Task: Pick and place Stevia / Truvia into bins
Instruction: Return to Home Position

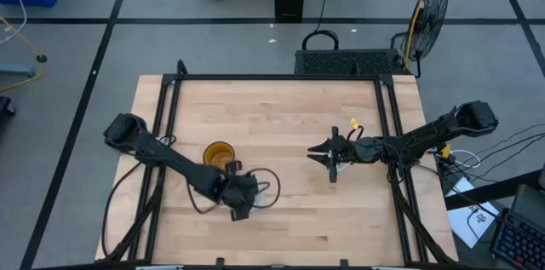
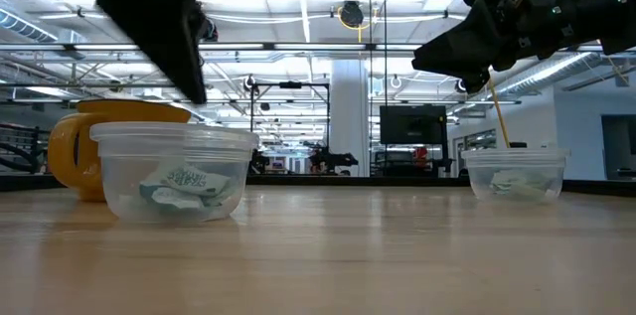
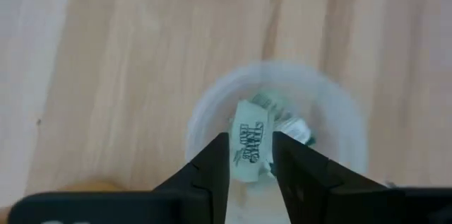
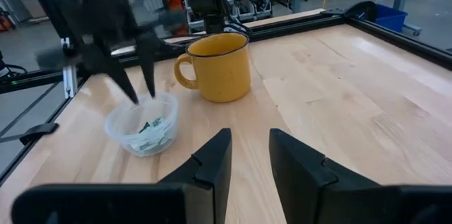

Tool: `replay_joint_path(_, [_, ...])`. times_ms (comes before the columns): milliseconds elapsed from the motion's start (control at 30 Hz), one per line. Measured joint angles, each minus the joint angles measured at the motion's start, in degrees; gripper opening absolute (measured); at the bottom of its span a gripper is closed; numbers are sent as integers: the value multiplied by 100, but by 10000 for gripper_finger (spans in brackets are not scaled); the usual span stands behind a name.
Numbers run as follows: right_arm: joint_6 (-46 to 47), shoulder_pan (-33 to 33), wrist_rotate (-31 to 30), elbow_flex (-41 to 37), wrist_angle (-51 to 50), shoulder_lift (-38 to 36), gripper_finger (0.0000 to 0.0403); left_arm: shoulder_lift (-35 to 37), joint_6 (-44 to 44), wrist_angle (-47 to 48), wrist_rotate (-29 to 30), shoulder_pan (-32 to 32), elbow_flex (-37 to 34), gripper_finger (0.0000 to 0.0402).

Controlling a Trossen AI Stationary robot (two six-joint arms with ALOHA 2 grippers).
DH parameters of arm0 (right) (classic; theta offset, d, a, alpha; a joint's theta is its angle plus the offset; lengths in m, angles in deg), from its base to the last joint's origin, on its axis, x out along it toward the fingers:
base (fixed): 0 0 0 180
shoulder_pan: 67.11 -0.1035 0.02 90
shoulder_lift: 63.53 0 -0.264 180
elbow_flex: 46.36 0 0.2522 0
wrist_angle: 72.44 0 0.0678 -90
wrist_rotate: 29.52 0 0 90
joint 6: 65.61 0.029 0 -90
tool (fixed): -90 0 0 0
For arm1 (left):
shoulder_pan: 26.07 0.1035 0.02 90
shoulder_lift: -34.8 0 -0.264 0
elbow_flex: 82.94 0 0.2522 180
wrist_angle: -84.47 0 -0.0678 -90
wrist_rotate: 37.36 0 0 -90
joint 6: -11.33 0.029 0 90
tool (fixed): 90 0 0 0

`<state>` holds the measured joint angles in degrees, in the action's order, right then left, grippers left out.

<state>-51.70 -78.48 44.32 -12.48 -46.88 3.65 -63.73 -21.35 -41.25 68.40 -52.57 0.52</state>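
Observation:
A clear cup (image 4: 142,133) stands near the table's near edge, beside the amber mug (image 4: 220,67), and holds green-and-white sachets (image 4: 151,128). My left gripper (image 3: 251,171) hangs just above this cup, fingers pointing down and open. A printed sachet (image 3: 248,146) lies in the cup and shows through the gap between the fingers. In the low view a second clear cup (image 2: 515,174) holds more sachets (image 2: 512,185), and my right gripper (image 2: 447,57) hovers above it. The right gripper (image 4: 247,157) is open and empty.
The mug (image 1: 219,154) stands just to the far left of the left cup (image 1: 262,186). Black rails (image 1: 272,77) frame the table. Bare wood lies between the two cups and toward the far edge.

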Motion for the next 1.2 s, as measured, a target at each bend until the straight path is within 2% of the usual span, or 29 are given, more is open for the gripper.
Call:
replay_joint_path(167, [-6,28,-5,-4,7,-20,89,918,282,34,-374,264,114,117])
replay_joint_path(267, [-129,67,-13,-4,52,-345,89,1586,479,135,-421,390,117,118])
replay_joint_path(400, [-491,62,-2,-4,-392,-1129,89,2603,800,601,-418,521,121,118])
replay_joint_path(533, [-558,64,-2,0,-1594,-2198,89,3690,357,1377,-368,532,125,118])
replay_joint_path(633, [-312,45,19,0,-2577,-2983,89,4381,153,2008,35,311,123,118])
replay_joint_path(767, [-160,36,340,-2,-3252,-3717,89,5135,177,2314,1285,-128,-7,118])
replay_joint_path(867, [-233,36,536,-2,-3264,-4061,89,5569,257,2123,1736,-319,-320,118])
replay_joint_path(1033, [-482,36,748,-2,-3323,-4397,89,6128,213,1428,1661,-476,-1436,118])
replay_joint_path(1100, [-507,36,725,-2,-3393,-4419,89,6341,217,778,1645,-505,-2061,118])
replay_joint_path(1200, [-518,36,719,-2,-3439,-4409,89,6543,621,-817,1418,-485,-3074,118])
